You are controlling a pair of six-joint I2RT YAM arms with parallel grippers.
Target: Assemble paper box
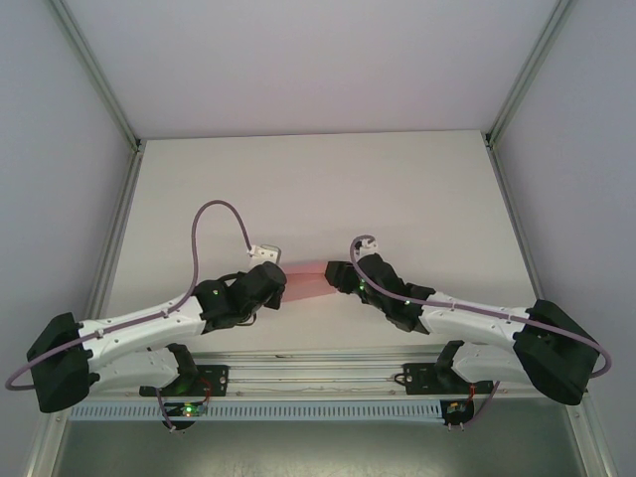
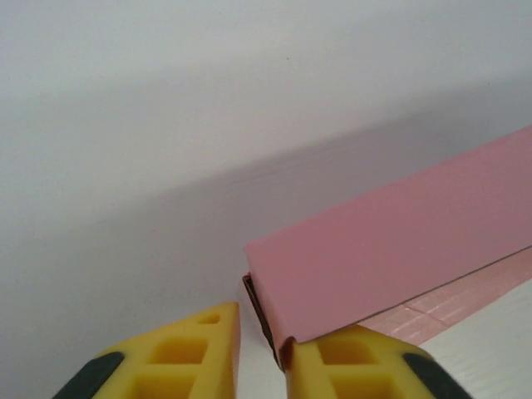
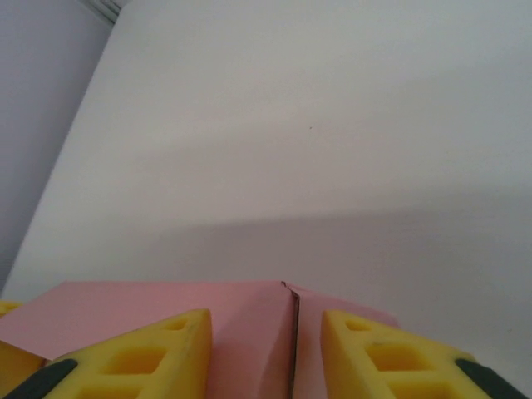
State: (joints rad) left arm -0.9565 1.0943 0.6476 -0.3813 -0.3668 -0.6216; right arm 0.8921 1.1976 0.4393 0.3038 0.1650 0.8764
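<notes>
The pink paper box (image 1: 310, 279) hangs just above the table between my two grippers, as a small folded rectangular box. In the left wrist view its near end (image 2: 391, 241) rests against my right-hand finger (image 2: 357, 366), while the other finger stands apart from it. The left gripper (image 2: 262, 357) (image 1: 285, 280) is slightly open. In the right wrist view the box (image 3: 249, 324) lies under and between the yellow fingers, with a dark flap seam (image 3: 294, 341) running down the middle. The right gripper (image 3: 266, 366) (image 1: 338, 276) is open astride that seam.
The white table (image 1: 318, 189) stretches out beyond the box. Grey walls and metal frame posts (image 1: 117, 214) bound it left and right. Purple cables (image 1: 214, 214) loop above each wrist. The arm bases and a rail (image 1: 318, 383) sit at the near edge.
</notes>
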